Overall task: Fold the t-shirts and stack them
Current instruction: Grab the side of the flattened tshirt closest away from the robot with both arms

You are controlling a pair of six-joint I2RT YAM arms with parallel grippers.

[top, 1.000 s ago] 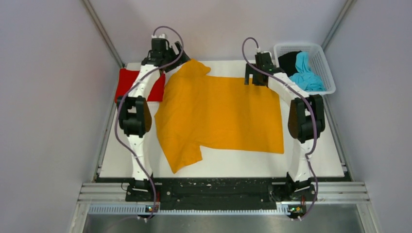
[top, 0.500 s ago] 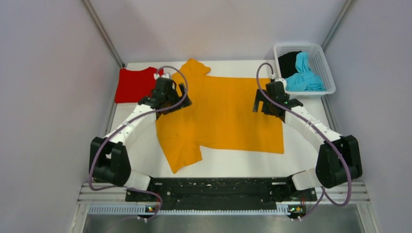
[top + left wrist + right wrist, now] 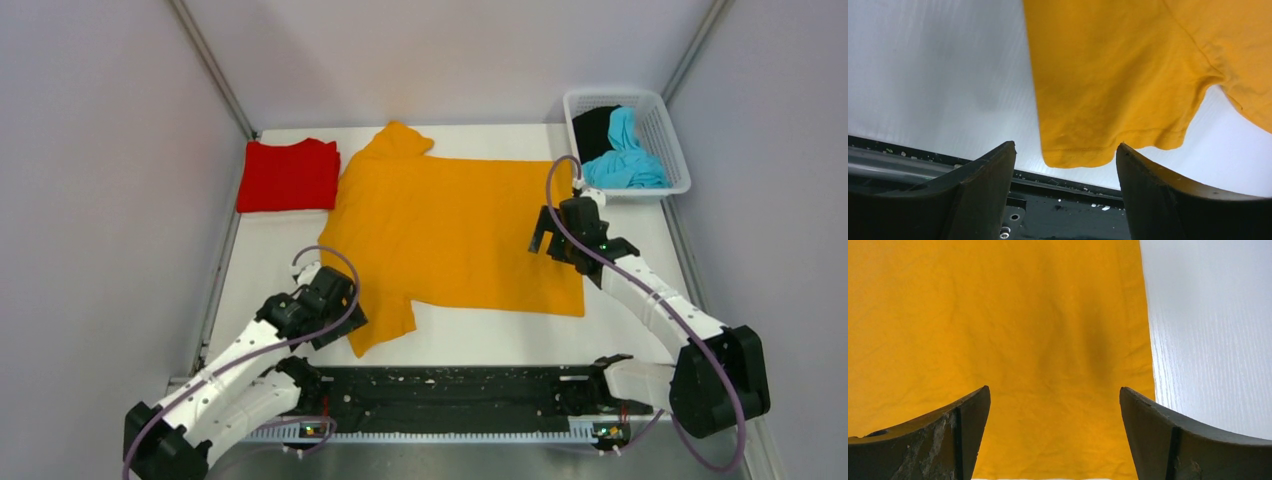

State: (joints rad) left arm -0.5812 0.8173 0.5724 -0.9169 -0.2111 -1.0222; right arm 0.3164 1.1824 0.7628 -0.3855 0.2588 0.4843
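From above, one red t-shirt lies folded into a neat rectangle at the far left corner of the white table, the only piece that looks finished. The orange-yellow t-shirt is spread flat across the middle, unfolded, one sleeve pointing to the near edge and the other to the far edge. A cyan-blue t-shirt and a black t-shirt sit crumpled in the white mesh basket at the far right, so by this reckoning three of the four remain to be folded and the stack has just begun with the red one. The left gripper hangs by the near sleeve and the right gripper over the shirt's right side. How much black fabric lies under the cyan one cannot be made out. In the left wrist view, the dark fingers stand spread, grasping nothing, and the sleeve hem shows in the gap between them. The rest of the shirt runs out of frame. In the right wrist view, the fingers are likewise parted and empty above the orange cloth, close to its right edge, and whether they touch it is unclear.
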